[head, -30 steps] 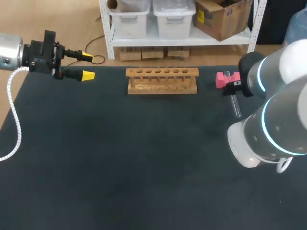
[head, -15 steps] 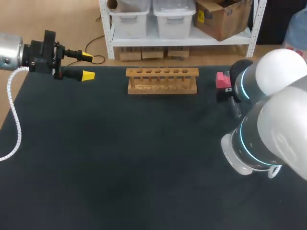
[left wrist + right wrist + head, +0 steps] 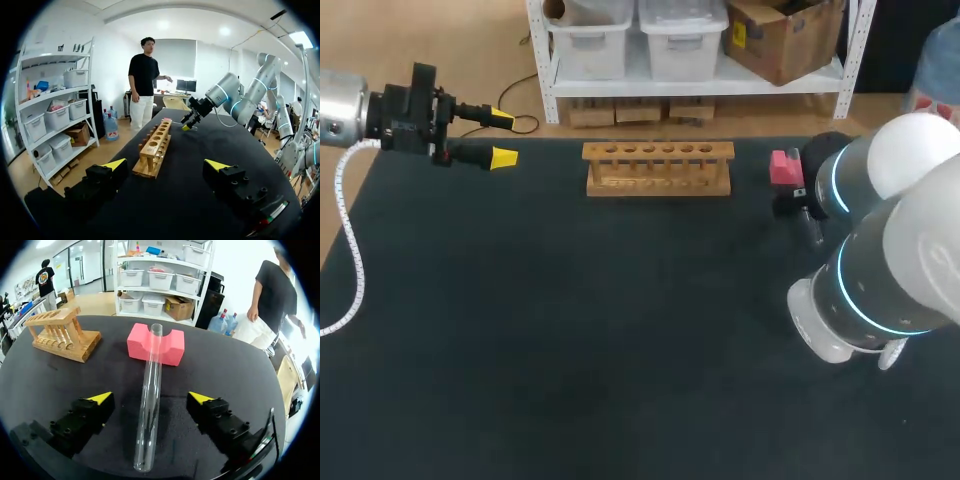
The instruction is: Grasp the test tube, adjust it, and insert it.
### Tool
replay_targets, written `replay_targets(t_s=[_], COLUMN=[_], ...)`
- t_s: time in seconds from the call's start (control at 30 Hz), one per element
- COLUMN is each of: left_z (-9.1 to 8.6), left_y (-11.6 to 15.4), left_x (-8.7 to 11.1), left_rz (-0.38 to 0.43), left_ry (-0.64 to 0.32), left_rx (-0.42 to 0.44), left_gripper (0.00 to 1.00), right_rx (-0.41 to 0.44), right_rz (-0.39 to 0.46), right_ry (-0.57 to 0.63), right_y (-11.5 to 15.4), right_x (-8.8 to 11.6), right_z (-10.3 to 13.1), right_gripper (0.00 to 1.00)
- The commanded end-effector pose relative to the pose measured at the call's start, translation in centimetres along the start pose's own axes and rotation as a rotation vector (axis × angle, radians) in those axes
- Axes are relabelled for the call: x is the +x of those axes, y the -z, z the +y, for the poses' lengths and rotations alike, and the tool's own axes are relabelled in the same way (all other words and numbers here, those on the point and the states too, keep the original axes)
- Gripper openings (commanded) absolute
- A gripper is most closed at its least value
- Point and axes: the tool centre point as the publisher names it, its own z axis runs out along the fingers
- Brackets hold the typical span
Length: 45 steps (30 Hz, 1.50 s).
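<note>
Table [image 3: 570,330]: dark-topped, carrying everything named below.
Left gripper [image 3: 503,137]: released, its yellow-tipped fingers spread with nothing between them. It hangs at the far left corner, well apart from the other things, so I see little hazard from it there.
Wooden test-tube rack [image 3: 658,168]: stands along the far edge near the middle, with no tube in any hole that shows. It looks light and unfixed. A tube arriving tilted or off-centre could catch a hole's rim and shove or tip the rack.
Pink foam block [image 3: 155,343]: just right of the rack near the far edge, notch upward. It is soft and loose, so a drag along the tube could slide it away.
Test tube [image 3: 148,400]: its open end rests in the block's notch and the rest slopes down to the table near the right edge. It is smooth, round glass. A lopsided squeeze could roll it off the notch, and too hard a squeeze could crack it. A hold near one end would leave a long free length to swing when it is turned upright.
Right gripper [image 3: 150,399]: released, one finger on each side of the tube's lower half, neither touching it. If it closes too high, the tips may pinch air or only graze the glass.
Writing: none legible on the rack, block or tube.
</note>
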Motion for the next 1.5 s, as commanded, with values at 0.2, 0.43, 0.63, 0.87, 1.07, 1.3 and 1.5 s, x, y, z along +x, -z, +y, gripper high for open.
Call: replay_targets(t_s=[0.2,0.43,0.63,0.87,1.07,1.3,1.5], left_z=[-0.1,-0.1,-0.1,-0.1,-0.1,-0.1,-0.1], left_y=[0.0,0.0,0.0,0.0,0.0,0.0,0.0], left_x=[0.1,0.1,0.1,0.1,0.1,0.1,0.1], left_rz=[-0.002,-0.002,-0.002,-0.002,-0.002,-0.002,-0.002], left_ry=[-0.002,-0.002,-0.002,-0.002,-0.002,-0.002,-0.002], left_rx=[-0.002,-0.002,-0.002,-0.002,-0.002,-0.002,-0.002], left_gripper=[1.00,1.00,1.00,1.00,1.00,1.00,1.00], right_rx=[-0.046,-0.045,-0.042,-0.026,-0.004,0.014,0.018], right_rz=[0.022,0.028,0.036,0.049,0.053,0.040,0.031], right_ry=[0.018,0.017,0.018,0.007,-0.018,-0.051,-0.068], right_y=[-0.5,-0.5,-0.6,-0.6,-0.3,1.2,3.1], right_x=[-0.2,0.0,0.1,0.2,0.2,-0.8,-2.2], right_z=[-0.2,-0.2,-0.3,-0.3,-0.3,0.0,1.2], right_gripper=[0.47,0.37,0.18,0.00,0.00,0.00,0.00])
